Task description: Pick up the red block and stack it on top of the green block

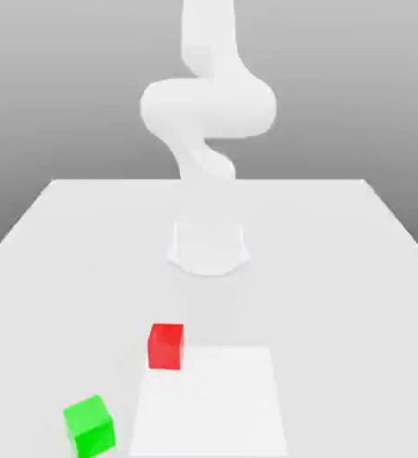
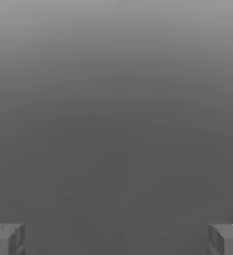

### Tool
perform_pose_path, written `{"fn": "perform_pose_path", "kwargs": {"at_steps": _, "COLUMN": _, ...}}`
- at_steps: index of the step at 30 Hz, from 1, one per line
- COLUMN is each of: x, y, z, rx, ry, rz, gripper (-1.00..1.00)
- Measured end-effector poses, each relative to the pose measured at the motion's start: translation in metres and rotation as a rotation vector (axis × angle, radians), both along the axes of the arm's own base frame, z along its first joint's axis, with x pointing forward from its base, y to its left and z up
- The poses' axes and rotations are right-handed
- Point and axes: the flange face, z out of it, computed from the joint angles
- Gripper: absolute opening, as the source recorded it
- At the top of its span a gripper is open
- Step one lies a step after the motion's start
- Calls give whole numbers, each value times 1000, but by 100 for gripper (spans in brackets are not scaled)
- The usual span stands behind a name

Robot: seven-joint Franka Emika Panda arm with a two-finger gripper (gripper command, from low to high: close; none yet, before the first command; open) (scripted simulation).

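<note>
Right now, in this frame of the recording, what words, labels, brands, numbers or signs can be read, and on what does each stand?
None. No readable text appears on the red block, the green block, the white square, the tabletop or the arm.

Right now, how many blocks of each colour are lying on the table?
Red block: 1
Green block: 1
Total: 2 blocks
</note>
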Motion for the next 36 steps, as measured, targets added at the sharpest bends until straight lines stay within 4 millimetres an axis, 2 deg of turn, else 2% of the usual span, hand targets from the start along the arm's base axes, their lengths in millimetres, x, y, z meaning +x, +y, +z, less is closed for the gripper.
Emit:
{"fn": "perform_pose_path", "kwargs": {"at_steps": 4, "x": 34, "y": -15, "z": -99, "rx": -14, "ry": 149, "rz": -17, "gripper": 0}}
{"fn": "perform_pose_path", "kwargs": {"at_steps": 7, "x": 43, "y": -27, "z": -174, "rx": -16, "ry": 260, "rz": -28, "gripper": 0}}
{"fn": "perform_pose_path", "kwargs": {"at_steps": 9, "x": 41, "y": -35, "z": -224, "rx": -14, "ry": 336, "rz": -35, "gripper": 0}}
{"fn": "perform_pose_path", "kwargs": {"at_steps": 13, "x": 18, "y": -49, "z": -326, "rx": 0, "ry": 496, "rz": -46, "gripper": 0}}
{"fn": "perform_pose_path", "kwargs": {"at_steps": 17, "x": -27, "y": -58, "z": -428, "rx": 28, "ry": 665, "rz": -53, "gripper": 0}}
{"fn": "perform_pose_path", "kwargs": {"at_steps": 19, "x": -39, "y": -60, "z": -466, "rx": 37, "ry": 708, "rz": -55, "gripper": 0}}
{"fn": "perform_pose_path", "kwargs": {"at_steps": 23, "x": -45, "y": -60, "z": -505, "rx": 37, "ry": 721, "rz": -56, "gripper": 0}}
{"fn": "perform_pose_path", "kwargs": {"at_steps": 24, "x": -46, "y": -60, "z": -513, "rx": 37, "ry": 721, "rz": -56, "gripper": -100}}
{"fn": "perform_pose_path", "kwargs": {"at_steps": 31, "x": -46, "y": -60, "z": -515, "rx": 38, "ry": 722, "rz": -56, "gripper": -100}}
{"fn": "perform_pose_path", "kwargs": {"at_steps": 36, "x": -44, "y": -60, "z": -480, "rx": 38, "ry": 722, "rz": -56, "gripper": -100}}
